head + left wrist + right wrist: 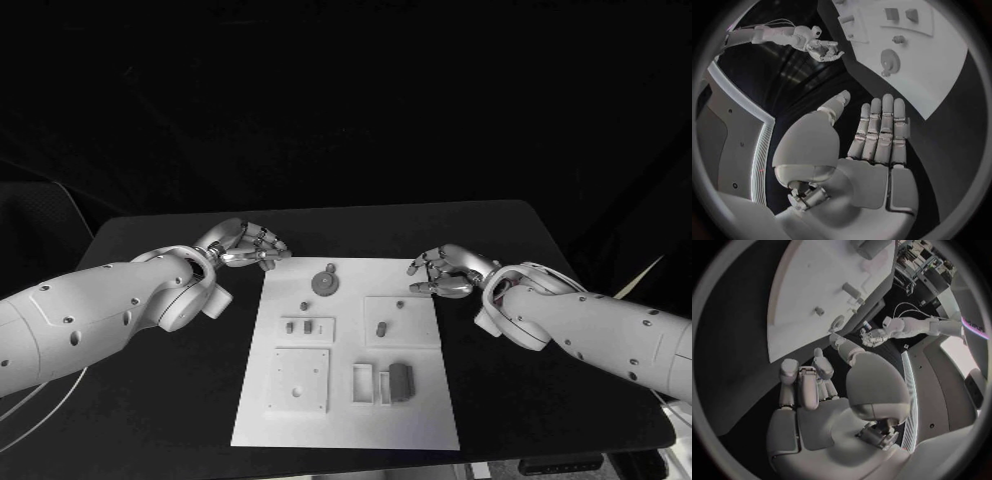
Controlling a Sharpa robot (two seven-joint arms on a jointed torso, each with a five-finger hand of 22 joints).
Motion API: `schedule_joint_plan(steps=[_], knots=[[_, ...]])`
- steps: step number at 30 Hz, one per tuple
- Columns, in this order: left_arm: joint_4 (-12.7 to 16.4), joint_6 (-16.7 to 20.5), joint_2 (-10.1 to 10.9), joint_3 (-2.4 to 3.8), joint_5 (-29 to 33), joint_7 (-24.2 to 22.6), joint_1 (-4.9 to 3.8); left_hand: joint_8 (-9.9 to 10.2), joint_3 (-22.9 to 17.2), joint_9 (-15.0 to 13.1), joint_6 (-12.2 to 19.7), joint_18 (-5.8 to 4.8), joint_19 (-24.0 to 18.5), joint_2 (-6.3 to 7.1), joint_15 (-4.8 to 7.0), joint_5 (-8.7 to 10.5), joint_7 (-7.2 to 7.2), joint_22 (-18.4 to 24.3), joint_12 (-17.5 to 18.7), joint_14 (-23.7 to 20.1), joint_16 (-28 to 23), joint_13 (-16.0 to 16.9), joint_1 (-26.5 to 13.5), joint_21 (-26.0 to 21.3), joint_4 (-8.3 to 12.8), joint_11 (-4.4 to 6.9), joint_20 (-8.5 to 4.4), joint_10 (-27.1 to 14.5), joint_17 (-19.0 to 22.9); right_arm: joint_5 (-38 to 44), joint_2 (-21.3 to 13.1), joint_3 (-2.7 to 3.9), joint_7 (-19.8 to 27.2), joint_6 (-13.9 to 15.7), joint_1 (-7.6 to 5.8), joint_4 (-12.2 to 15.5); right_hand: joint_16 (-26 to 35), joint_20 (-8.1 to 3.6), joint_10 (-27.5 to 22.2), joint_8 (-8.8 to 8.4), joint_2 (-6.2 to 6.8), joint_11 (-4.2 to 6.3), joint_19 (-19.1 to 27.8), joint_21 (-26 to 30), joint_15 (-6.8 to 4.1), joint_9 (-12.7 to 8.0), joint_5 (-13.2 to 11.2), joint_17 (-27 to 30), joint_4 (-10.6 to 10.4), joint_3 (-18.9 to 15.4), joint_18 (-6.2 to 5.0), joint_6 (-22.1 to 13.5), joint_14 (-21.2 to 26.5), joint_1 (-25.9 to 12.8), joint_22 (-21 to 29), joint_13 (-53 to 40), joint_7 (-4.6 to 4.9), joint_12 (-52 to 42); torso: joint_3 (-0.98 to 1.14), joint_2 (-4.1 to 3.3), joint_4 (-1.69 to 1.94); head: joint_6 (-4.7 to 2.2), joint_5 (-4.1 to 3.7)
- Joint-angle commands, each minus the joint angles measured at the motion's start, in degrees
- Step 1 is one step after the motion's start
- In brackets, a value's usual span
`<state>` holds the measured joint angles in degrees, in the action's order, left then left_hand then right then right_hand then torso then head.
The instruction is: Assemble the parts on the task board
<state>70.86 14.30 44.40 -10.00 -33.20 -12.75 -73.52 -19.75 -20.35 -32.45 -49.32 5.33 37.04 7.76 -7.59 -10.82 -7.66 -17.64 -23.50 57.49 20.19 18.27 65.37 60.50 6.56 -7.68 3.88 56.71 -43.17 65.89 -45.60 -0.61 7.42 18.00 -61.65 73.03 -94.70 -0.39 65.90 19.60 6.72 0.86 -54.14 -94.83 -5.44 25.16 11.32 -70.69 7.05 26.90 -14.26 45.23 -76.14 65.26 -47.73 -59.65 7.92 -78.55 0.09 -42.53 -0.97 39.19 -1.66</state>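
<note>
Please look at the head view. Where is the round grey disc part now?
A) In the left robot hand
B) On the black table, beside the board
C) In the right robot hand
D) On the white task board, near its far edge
D. The round disc part lies on the task board near its far edge, and both the left robot hand and the right robot hand hold nothing.

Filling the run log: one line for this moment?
left hand: open, off board | right hand: empty, at task board edge | parts: untouched
</note>
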Motion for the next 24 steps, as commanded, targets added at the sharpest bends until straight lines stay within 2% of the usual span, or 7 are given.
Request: schedule_joint_plan(steps=[1,12,24], knots=[[0.8,0.5,0.1,0.03,2.1,-2.6,0.11,0.2,0.2,0.0,0.2,-0.47,-0.2,-0.02,0.00,0.13,0.00,-0.1,0.3,-0.4,-0.1,-0.1,0.4,-0.2,0.0,0.04,0.01,-0.5,0.1,8.2,0.0,-0.18,1.0,1.6,0.61,0.7,-0.5,-0.17,0.1,0.38,0.20,0.25,-0.1,-3.6,-0.08,0.1,0.3,0.2,0.4,-0.1,-0.74,2.0,0.5,0.5,0.0,0.1,1.58,-0.3,-0.07,0.02,0.01,0.00,-0.06],[1.0,0.8,-0.1,0.03,2.2,-2.8,0.35,0.1,0.2,0.0,0.1,-0.43,-0.1,-0.11,-0.07,0.12,-0.08,-0.1,0.4,-0.4,-0.3,-0.1,0.5,-0.1,0.0,-0.16,-0.03,-0.5,0.1,11.7,1.6,-0.34,-0.3,2.3,3.23,-0.2,-0.5,-0.21,0.3,0.38,0.97,0.29,-0.1,-3.7,-0.10,0.1,0.2,0.4,0.7,-0.3,-0.74,2.1,0.6,1.1,0.0,0.1,1.58,-0.3,-0.05,-0.07,0.12,0.15,-0.14],[1.0,0.8,0.0,0.03,2.6,-2.9,0.37,0.1,0.2,0.0,0.1,-0.40,0.0,-0.13,-0.13,0.12,-0.22,-0.2,0.4,-0.3,-0.4,-0.1,0.6,-0.1,0.0,-0.32,-0.07,-0.4,0.2,12.5,2.5,-0.35,-0.7,3.1,3.95,-1.1,-0.5,-0.21,0.3,0.37,1.05,0.30,-0.1,-3.7,-0.10,0.1,0.2,0.3,0.7,-0.3,-0.74,2.1,0.5,1.1,0.0,0.1,1.58,-0.3,-0.06,-0.06,0.07,0.25,0.07]])
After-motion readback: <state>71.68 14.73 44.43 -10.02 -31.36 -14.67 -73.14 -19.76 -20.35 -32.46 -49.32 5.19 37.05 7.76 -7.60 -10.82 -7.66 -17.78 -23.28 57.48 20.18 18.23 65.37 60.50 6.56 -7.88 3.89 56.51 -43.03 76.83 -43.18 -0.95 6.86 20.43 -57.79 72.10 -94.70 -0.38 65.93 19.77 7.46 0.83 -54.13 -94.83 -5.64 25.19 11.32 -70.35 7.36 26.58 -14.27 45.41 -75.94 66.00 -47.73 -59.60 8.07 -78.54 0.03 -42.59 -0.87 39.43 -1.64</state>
